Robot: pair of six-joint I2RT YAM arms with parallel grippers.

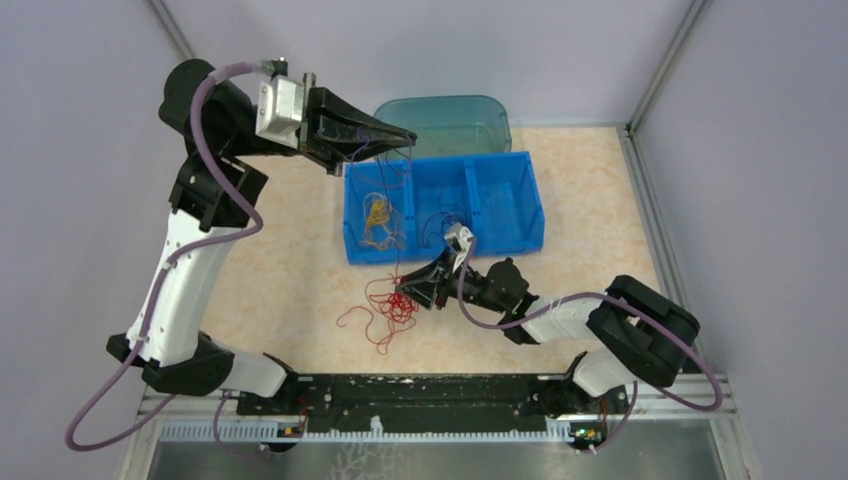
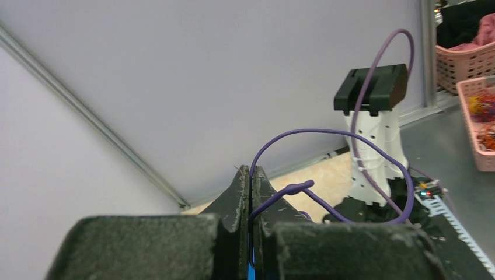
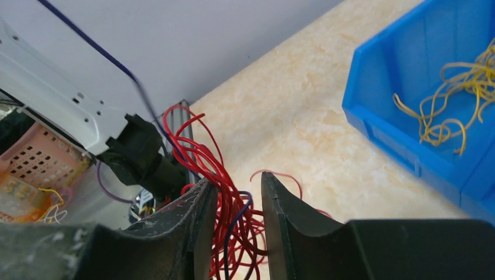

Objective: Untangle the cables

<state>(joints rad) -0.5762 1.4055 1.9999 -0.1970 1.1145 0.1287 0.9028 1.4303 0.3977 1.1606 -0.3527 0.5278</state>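
Note:
The red cables (image 1: 392, 308) lie in a loose clump on the table in front of the blue bin (image 1: 520, 165). My right gripper (image 1: 412, 288) is low at this clump, jaws apart, with red strands (image 3: 198, 151) and one purple strand (image 3: 245, 201) running between its fingers (image 3: 280, 210). My left gripper (image 1: 405, 135) is raised over the bin's far left corner and is shut on a thin purple cable (image 2: 327, 133), which loops out past its tips (image 2: 251, 172). Yellow cables (image 1: 378, 215) lie in the bin's left compartment, and also show in the right wrist view (image 3: 461, 93).
The blue bin (image 3: 373, 99) has three compartments and stands mid-table. A teal tub (image 1: 445, 118) stands behind it. Grey walls close the back and sides. The black base rail (image 1: 420, 400) runs along the near edge. Pink baskets (image 2: 476, 134) stand off the table.

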